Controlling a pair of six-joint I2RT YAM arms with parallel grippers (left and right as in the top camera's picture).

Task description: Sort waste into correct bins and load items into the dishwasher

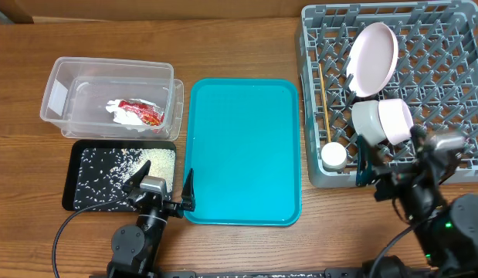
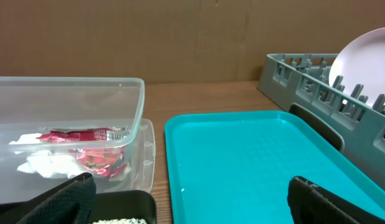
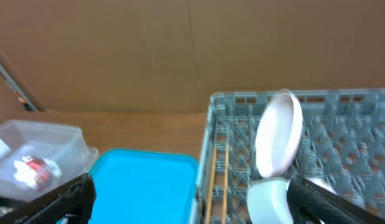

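The red-and-white wrapper (image 1: 136,113) lies in the clear tub (image 1: 107,77). The rice (image 1: 123,166) is spread in the black tray (image 1: 75,185). In the grey dish rack (image 1: 447,77) a white plate (image 1: 373,58) stands upright, with a bowl (image 1: 370,120) and a second white dish (image 1: 396,120) below it. A small cup (image 1: 333,156) and the chopsticks (image 1: 323,100) are at the rack's left side. My left gripper (image 1: 161,194) is open and empty over the black tray's right end. My right gripper (image 1: 391,164) is open and empty at the rack's near edge.
A large teal tray (image 1: 242,150) lies between the bins and the rack, with nothing on it. The left wrist view shows the tub (image 2: 133,112), the wrapper (image 2: 86,146) and the teal tray (image 2: 242,149). A cardboard wall stands behind the table.
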